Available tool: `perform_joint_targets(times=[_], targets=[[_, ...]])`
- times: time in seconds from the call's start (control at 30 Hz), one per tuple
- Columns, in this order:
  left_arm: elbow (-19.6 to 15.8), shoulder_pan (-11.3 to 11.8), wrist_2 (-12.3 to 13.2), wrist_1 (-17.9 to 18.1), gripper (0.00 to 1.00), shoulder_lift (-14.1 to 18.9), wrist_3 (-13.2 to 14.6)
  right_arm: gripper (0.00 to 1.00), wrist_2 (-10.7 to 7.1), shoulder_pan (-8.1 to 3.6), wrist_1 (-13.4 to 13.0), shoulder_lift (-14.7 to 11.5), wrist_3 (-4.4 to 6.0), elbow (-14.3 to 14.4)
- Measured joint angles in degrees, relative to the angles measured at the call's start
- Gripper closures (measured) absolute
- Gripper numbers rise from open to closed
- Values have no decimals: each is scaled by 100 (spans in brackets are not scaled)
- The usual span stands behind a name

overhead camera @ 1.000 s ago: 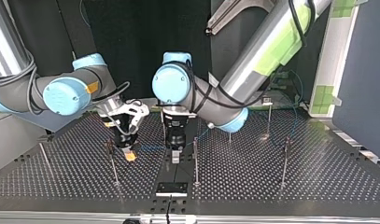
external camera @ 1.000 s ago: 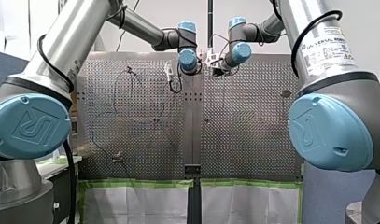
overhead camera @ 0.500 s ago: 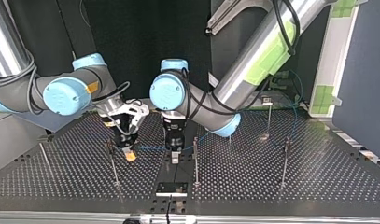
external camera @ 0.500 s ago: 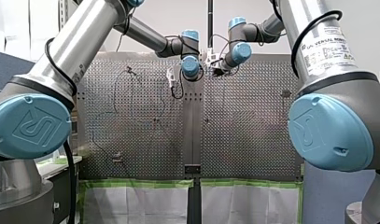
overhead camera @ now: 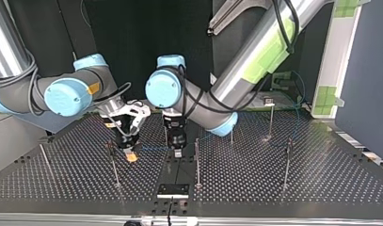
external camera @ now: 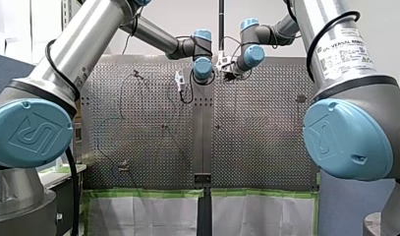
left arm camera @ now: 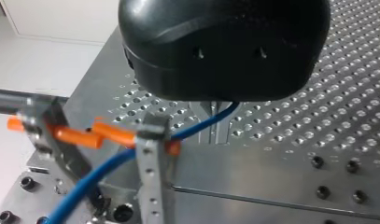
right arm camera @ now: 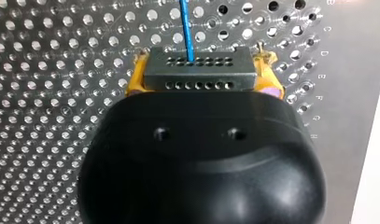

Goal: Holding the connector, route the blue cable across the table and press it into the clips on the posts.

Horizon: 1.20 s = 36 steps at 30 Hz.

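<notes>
In the right wrist view my right gripper (right arm camera: 200, 78) is shut on the grey perforated connector (right arm camera: 199, 63), held between its yellow pads (right arm camera: 135, 79). The blue cable (right arm camera: 186, 28) leaves the connector ahead of it. In the top view my right gripper (overhead camera: 129, 154) hangs low over the table, left of the middle. The blue cable (overhead camera: 154, 148) runs from it to my left gripper (overhead camera: 178, 151), which points down just beside it. In the left wrist view the blue cable (left arm camera: 96, 175) comes out from under the black body of my left gripper (left arm camera: 214, 111).
Thin posts stand on the perforated table (overhead camera: 274, 183): one close to my left gripper (overhead camera: 197, 160), one by my right gripper (overhead camera: 114, 165), and others further out (overhead camera: 287, 160) (overhead camera: 271, 120) (overhead camera: 44, 157). A black bracket (overhead camera: 172, 190) sits at the near edge.
My left arm's wrist has shifted a little toward the top view's left and its gripper has drawn slightly back from the near edge. My right arm has stayed still with the connector.
</notes>
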Motion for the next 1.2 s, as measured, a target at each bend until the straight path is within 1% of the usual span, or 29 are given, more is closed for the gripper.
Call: perform_joint_targets(times=[0.13, 0.23, 0.37, 0.47, 0.6, 0.73, 0.9, 1.07, 1.2], targets=[[-81, -60, -198, -152, 100, 15, -54, 100, 20, 8, 8, 2, 7, 50], [-211, -110, -350, -171, 100, 45, -92, 100, 32, 7, 9, 3, 8, 119], [-413, -155, -496, -40, 100, 176, -170, 100, 49, 2, 2, 3, 9, 256], [-552, -187, -518, 90, 100, 291, -193, 100, 71, 0, -11, 3, 0, 398], [-730, -247, -518, 266, 100, 354, -177, 100, 86, -7, -21, 4, -17, 605], [-913, -308, -467, 449, 100, 369, -124, 100, 85, -16, -22, 6, -44, 788], [-1168, -326, -254, 702, 100, 363, -106, 100, 86, -29, -25, 7, -65, 998], [-1437, -314, -24, 974, 100, 350, -113, 100, 77, -55, -25, 6, -88, 1113], [-1626, -293, 109, 1162, 100, 285, -144, 100, 80, -79, -60, 8, -109, 1259]])
